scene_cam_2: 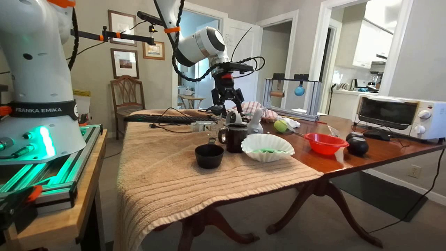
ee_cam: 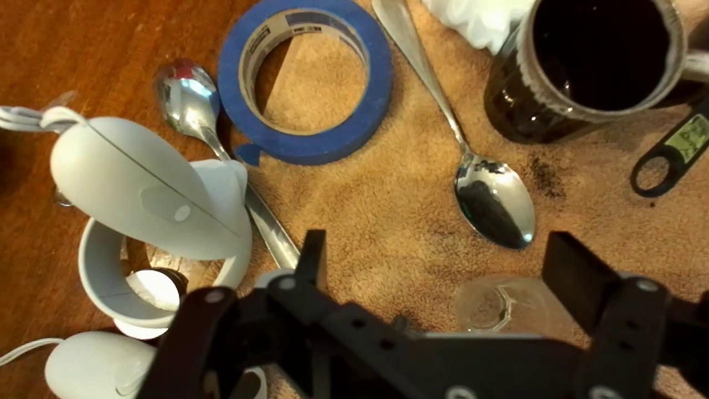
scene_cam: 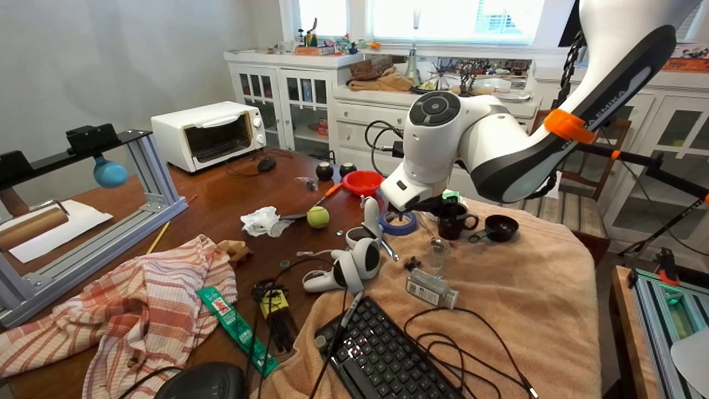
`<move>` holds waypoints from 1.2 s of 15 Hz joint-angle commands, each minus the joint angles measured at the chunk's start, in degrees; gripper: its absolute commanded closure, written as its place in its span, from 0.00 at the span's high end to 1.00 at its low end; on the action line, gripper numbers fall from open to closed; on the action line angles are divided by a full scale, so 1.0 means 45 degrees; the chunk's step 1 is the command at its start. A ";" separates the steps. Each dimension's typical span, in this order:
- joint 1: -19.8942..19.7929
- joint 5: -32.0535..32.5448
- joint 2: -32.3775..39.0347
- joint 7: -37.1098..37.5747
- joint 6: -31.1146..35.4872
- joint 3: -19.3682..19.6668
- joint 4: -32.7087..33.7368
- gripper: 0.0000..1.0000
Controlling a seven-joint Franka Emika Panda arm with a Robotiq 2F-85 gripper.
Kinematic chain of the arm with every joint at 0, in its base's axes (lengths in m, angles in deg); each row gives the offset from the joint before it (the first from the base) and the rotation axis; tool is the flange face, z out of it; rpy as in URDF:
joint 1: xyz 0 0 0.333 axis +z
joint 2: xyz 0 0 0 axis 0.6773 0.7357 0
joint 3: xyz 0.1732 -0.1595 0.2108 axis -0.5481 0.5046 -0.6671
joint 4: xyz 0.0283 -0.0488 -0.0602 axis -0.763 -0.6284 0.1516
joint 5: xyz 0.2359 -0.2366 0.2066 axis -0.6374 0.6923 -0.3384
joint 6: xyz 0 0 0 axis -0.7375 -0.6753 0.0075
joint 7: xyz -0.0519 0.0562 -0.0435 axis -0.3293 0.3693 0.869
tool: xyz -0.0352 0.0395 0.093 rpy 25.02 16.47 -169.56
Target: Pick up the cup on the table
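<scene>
One gripper (ee_cam: 437,256) | jaws spread wide | holding only air | above table (scene_cam: 210,202)

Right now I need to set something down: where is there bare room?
Bare: towel between measuring cup and clear container; table between toaster oven and striped cloth. Crowded: around the mug, with a spoon, blue tape and paper filter.
</scene>
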 commanded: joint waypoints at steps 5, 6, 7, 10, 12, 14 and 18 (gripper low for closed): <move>0.0025 0.0035 0.0092 -0.0211 -0.0096 -0.0042 0.0060 1.00; 0.0079 0.0136 0.0083 -0.0199 -0.0082 -0.0064 0.0070 1.00; 0.0132 0.0185 0.0081 -0.0182 -0.0168 -0.0080 0.0104 1.00; 0.0247 0.0709 0.0107 -0.0659 -0.0118 -0.0123 0.0185 1.00; 0.0240 0.1049 0.0209 -0.0903 -0.0020 -0.0084 0.0270 1.00; 0.0026 0.1087 0.0515 -0.1522 0.0234 -0.0040 0.0469 1.00; -0.0276 0.0600 0.1502 -0.3025 0.0312 -0.0075 0.1292 1.00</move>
